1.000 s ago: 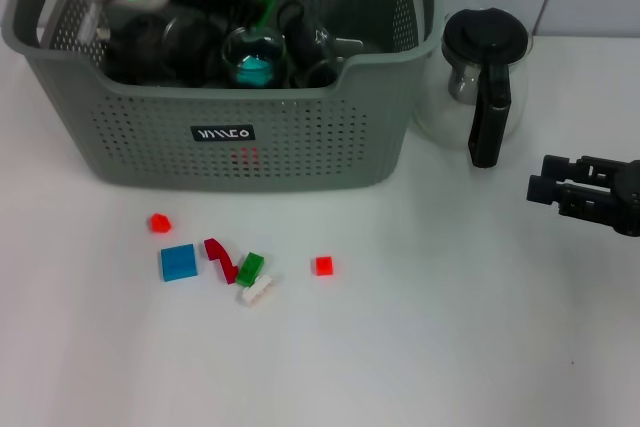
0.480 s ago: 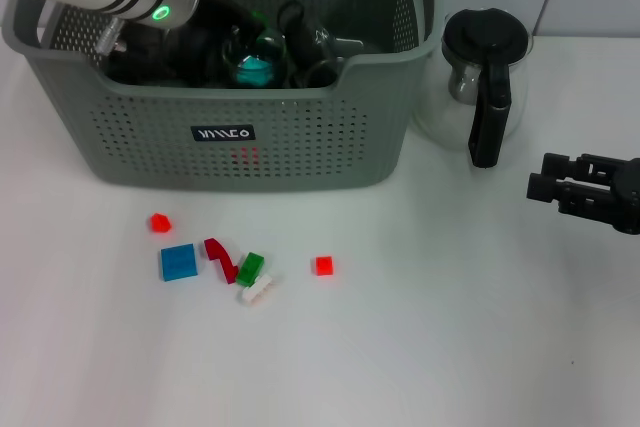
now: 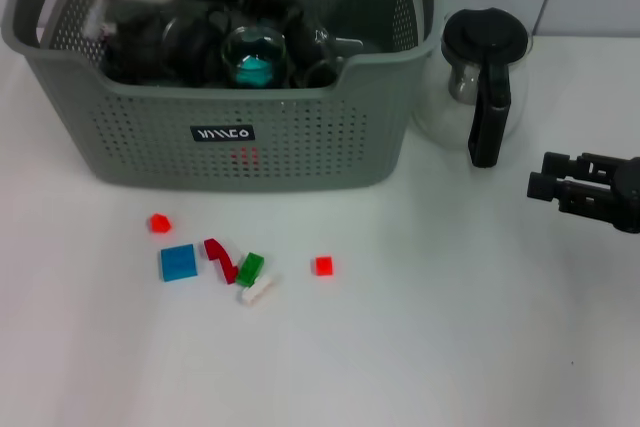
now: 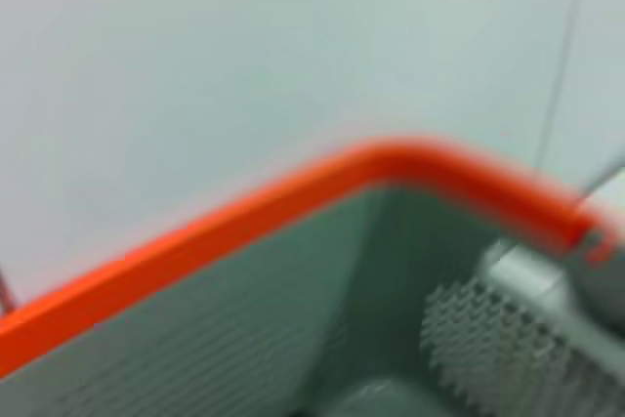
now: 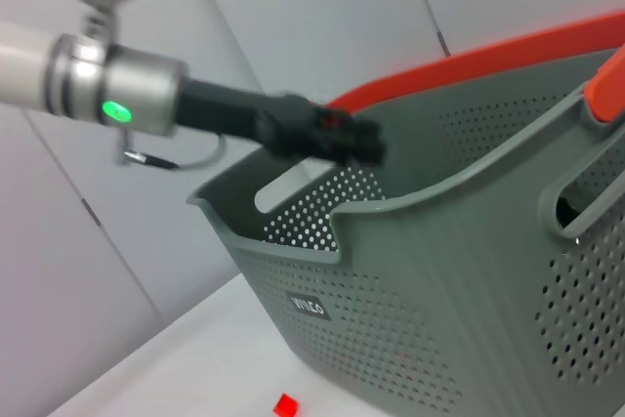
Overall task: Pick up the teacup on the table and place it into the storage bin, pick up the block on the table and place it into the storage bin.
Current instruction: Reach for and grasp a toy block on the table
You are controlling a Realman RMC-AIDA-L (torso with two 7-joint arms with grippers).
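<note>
— Left tool (image 5: 337, 139) is poised above the storage bin (image 3: 250, 137), over its open top; from here I can't tell whether its fingers are apart or together.

— And the right tool (image 3: 560, 190)?

— Low over the table (image 3: 450, 327) at the right edge, well apart from the bin; its fingers are partly open, holding nothing.

— Where's the teacup?

— A glass cup (image 3: 255, 55) with teal inside sits in the bin among dark glassware. The blocks lie on the table in front of the bin: a blue block (image 3: 178, 262), two small red blocks (image 3: 322, 265), a green one (image 3: 250, 267).

— Room to move?

— Open white table past the blocks. A glass coffee pot (image 3: 480, 82) stands just beside the bin's right wall.
</note>
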